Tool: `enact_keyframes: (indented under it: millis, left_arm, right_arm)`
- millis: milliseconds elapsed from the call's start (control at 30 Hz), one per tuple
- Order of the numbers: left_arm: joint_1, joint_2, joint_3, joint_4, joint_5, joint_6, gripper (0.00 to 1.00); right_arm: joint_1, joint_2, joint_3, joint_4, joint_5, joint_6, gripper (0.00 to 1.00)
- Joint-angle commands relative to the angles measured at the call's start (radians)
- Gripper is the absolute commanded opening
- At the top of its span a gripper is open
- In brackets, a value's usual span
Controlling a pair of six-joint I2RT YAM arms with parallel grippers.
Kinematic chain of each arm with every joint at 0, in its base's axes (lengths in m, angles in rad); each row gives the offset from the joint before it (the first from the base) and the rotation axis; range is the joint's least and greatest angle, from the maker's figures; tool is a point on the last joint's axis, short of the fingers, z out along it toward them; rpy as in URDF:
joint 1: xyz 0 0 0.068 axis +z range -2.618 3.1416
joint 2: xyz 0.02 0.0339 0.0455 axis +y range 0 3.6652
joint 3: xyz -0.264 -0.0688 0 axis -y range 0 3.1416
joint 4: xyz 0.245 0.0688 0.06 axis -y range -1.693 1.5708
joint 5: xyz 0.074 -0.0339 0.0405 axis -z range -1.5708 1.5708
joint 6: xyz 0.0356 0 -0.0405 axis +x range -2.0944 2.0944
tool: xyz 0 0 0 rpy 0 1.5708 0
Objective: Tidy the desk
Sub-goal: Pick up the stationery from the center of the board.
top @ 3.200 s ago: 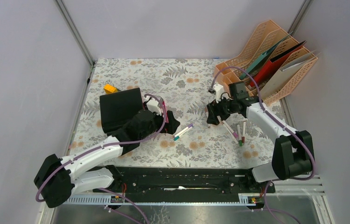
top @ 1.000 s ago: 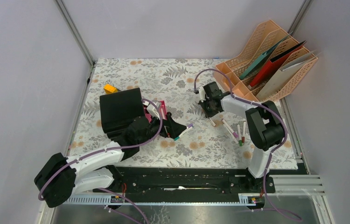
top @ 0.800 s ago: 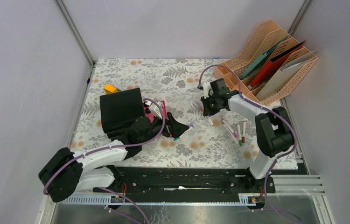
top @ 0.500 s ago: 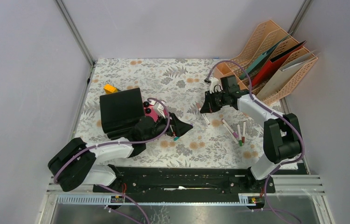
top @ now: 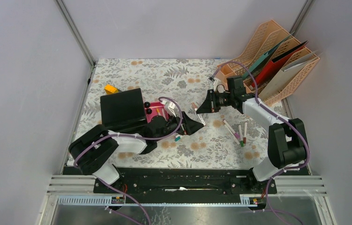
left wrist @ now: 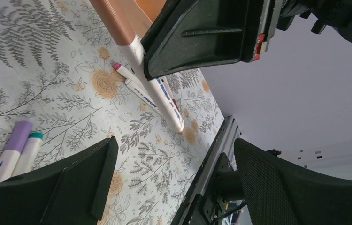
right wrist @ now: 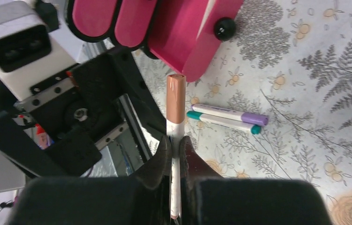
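Right gripper (right wrist: 175, 140) was clamped on a tan-capped marker (right wrist: 175, 101) over the desk (top: 174, 75), which lay flat under both arms. Left gripper (top: 194, 125) jaws wide apart, nothing between, near the right one. Purple-capped marker (right wrist: 230, 114) and teal-capped marker (right wrist: 221, 122) lay touching on the desk

Pale surface (top: 132, 70) printed with grey fern leaves and orange flowers. Peach lattice file rack (top: 264, 33). Pink case (right wrist: 183, 33). White marker (right wrist: 175, 112), tan cap; two white markers (right wrist: 228, 118), purple and teal caps.
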Motion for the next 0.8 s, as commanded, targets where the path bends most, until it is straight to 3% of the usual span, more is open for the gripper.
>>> enact_keyframes:
  millis: [0, 200, 500, 767]
  left_arm:
    - [-0.019, 0.066, 0.063, 0.125, -0.042, -0.043, 0.97]
    - [-0.021, 0.137, 0.105, 0.146, -0.068, -0.081, 0.91]
    - [-0.021, 0.175, 0.154, 0.101, -0.108, -0.091, 0.66]
    - [-0.018, 0.176, 0.157, 0.092, -0.099, -0.101, 0.26]
  right_arm:
    - [-0.005, -0.034, -0.013, 0.080, -0.098, 0.065, 0.00]
    - [-0.005, -0.034, -0.016, 0.084, -0.112, 0.068, 0.00]
    - [-0.006, -0.031, -0.017, 0.084, -0.119, 0.069, 0.00]
    - [-0.005, -0.029, -0.017, 0.083, -0.127, 0.068, 0.00]
